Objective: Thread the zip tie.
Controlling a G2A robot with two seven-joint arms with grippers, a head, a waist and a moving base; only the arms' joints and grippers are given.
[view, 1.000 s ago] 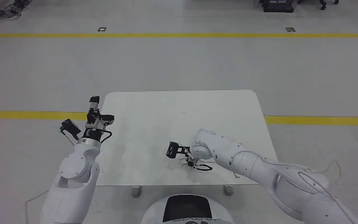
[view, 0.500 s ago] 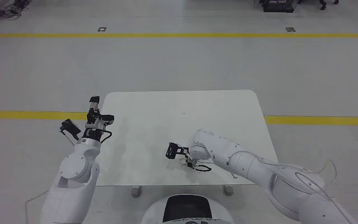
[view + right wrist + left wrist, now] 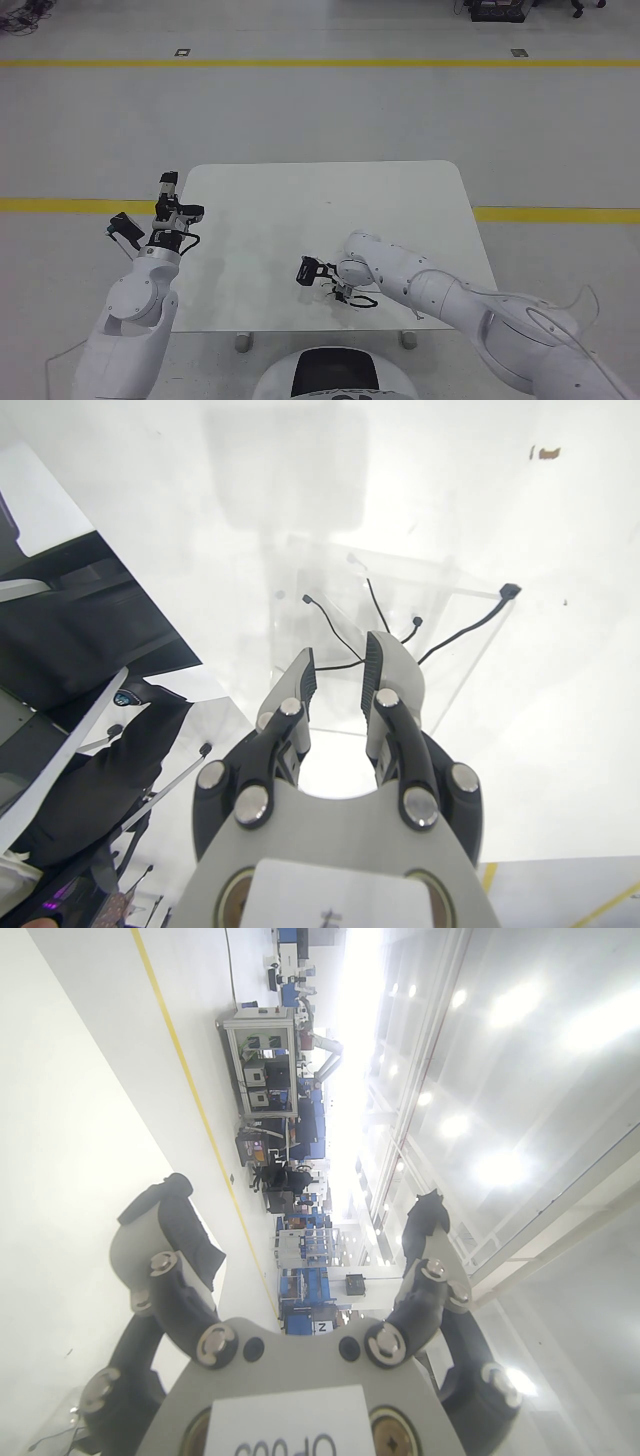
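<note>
Several black zip ties (image 3: 465, 630) lie in a clear shallow tray (image 3: 480, 660) near the table's front edge; in the top view they are a dark tangle (image 3: 362, 298). My right gripper (image 3: 340, 665) hangs just above them, open, and a thin zip tie strand (image 3: 332, 627) runs across the gap between its fingertips. From above, the right gripper (image 3: 342, 291) sits at the right end of the tangle. My left gripper (image 3: 300, 1205) is open and holds nothing; it points up and away at the table's left edge (image 3: 168, 190).
The white table (image 3: 320, 200) is bare apart from the tray. Its front edge lies close below the right gripper. A small brown speck (image 3: 549, 452) marks the tabletop beyond the tray.
The right arm has edged slightly left over the zip ties. The left arm has not moved.
</note>
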